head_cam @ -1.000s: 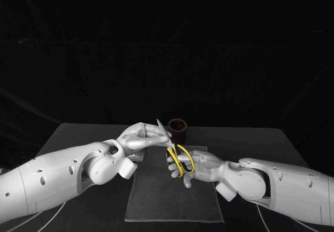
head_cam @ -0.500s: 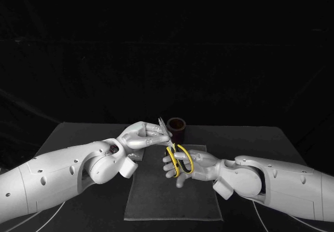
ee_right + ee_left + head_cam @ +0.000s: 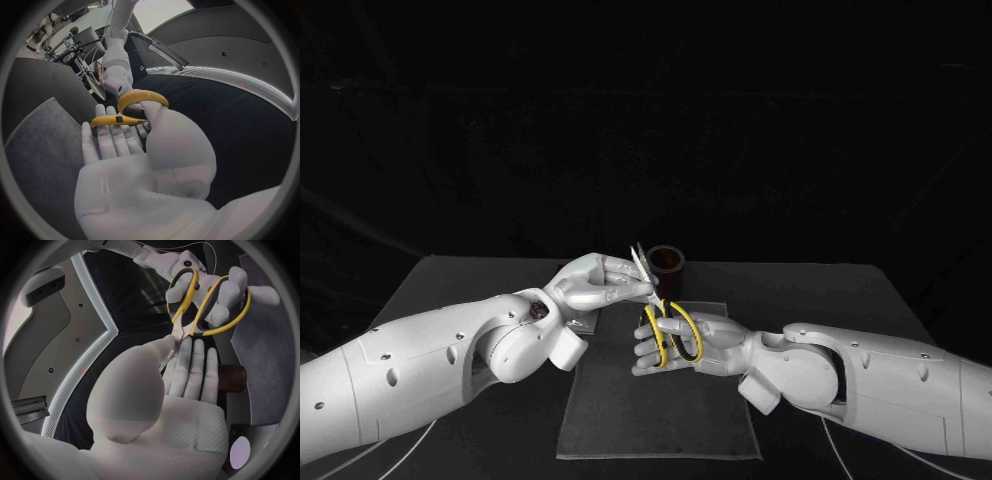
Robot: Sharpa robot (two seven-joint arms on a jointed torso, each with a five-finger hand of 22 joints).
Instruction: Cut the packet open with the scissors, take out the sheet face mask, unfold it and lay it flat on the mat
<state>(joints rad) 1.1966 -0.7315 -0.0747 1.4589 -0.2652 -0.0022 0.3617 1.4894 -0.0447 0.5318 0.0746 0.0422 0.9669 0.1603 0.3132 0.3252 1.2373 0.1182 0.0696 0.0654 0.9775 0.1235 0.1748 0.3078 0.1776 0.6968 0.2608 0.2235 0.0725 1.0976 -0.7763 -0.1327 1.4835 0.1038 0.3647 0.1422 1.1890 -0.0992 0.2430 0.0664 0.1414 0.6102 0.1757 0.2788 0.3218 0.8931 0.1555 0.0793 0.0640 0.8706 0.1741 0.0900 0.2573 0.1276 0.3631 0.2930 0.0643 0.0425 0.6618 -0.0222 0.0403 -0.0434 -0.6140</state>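
Observation:
The scissors [image 3: 669, 327] with yellow handles stand nearly upright above the grey mat [image 3: 661, 410], blades up. My left hand [image 3: 600, 282] pinches the blades [image 3: 174, 342] between thumb and fingers. My right hand [image 3: 697, 346] cups the handles [image 3: 134, 102] from below, with its thumb at one loop and its fingers open at the other. The handles [image 3: 206, 300] appear in the left wrist view with the right hand [image 3: 228, 287] behind them. A pale corner of what looks like the packet [image 3: 583, 320] lies on the table under my left wrist, mostly hidden.
A dark brown cylinder [image 3: 668, 262] stands upright just behind the mat, close behind the scissors' tips, and also appears as the cylinder [image 3: 230, 378] past my left fingers. The mat [image 3: 44, 145] spreads beneath my right hand. The black table [image 3: 459, 290] extends to both sides.
My right hand has stayed under the handles and its fingers have opened. The scissors have stood a little more upright. My left hand has stayed on the blades.

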